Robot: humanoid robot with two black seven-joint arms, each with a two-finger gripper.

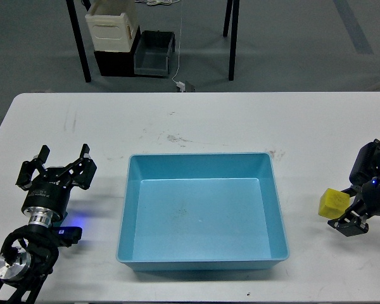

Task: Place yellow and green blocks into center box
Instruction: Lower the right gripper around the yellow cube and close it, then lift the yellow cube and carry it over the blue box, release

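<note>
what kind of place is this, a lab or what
Probably a robotics lab or test room: a plain white table, stacked storage bins on grey carpet, and a blue tray laid out between two robot arms.

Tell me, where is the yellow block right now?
In the head view, the yellow block is at the right, held in the right pincer just above the table, right of the blue box.

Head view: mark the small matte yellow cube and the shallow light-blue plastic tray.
small matte yellow cube [334, 202], head view, on its front face.
shallow light-blue plastic tray [200, 261], head view, on its near rim.
</note>
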